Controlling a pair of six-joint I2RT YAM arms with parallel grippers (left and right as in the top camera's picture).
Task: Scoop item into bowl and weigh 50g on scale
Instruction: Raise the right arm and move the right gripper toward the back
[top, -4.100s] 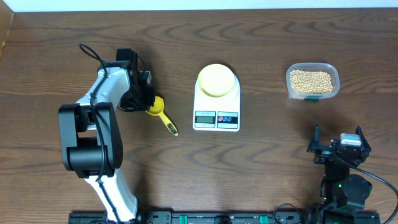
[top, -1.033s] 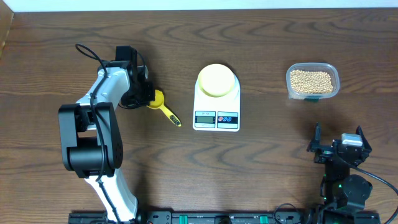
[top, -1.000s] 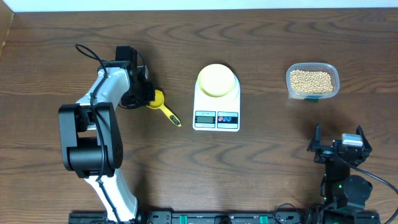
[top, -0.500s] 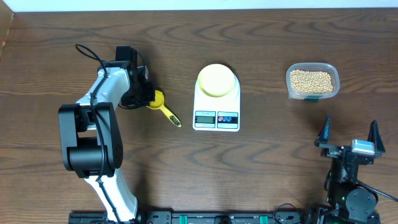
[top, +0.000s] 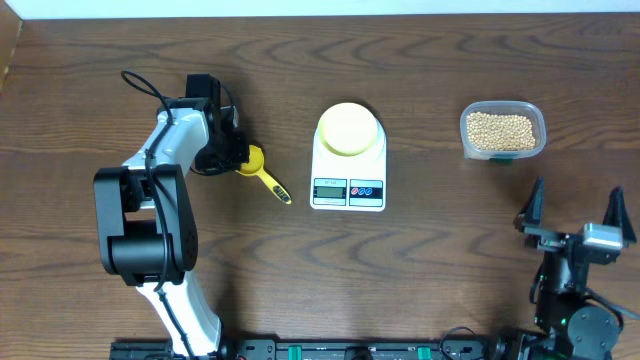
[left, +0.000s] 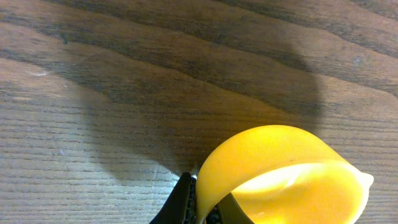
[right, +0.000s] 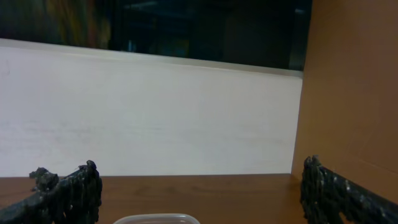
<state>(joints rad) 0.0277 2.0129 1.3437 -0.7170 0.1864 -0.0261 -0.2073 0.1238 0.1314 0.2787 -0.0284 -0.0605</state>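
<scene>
The tan beans (top: 501, 129) fill a clear plastic tub (top: 503, 152) at the back right. The pale yellow bowl (top: 348, 129) sits on the white scale (top: 348, 193) at the centre, apart from both grippers. My left gripper (top: 236, 157) is shut on the cup rim of a yellow measuring scoop (top: 262, 175); the left wrist view shows its fingers (left: 202, 202) pinching the scoop's yellow wall (left: 273, 162). My right gripper (top: 578, 209) is open and empty at the front right, below the tub. Its fingertips (right: 199, 186) frame the tub's rim (right: 155, 219).
The scoop's handle (top: 274, 187) points toward the scale's front left corner. A white wall (right: 149, 112) stands behind the table's far edge, and a brown panel (right: 354, 93) rises at the right.
My right arm has risen and shifted right, and its fingers have stayed wide apart. My left gripper with the scoop has stayed still over the last second.
</scene>
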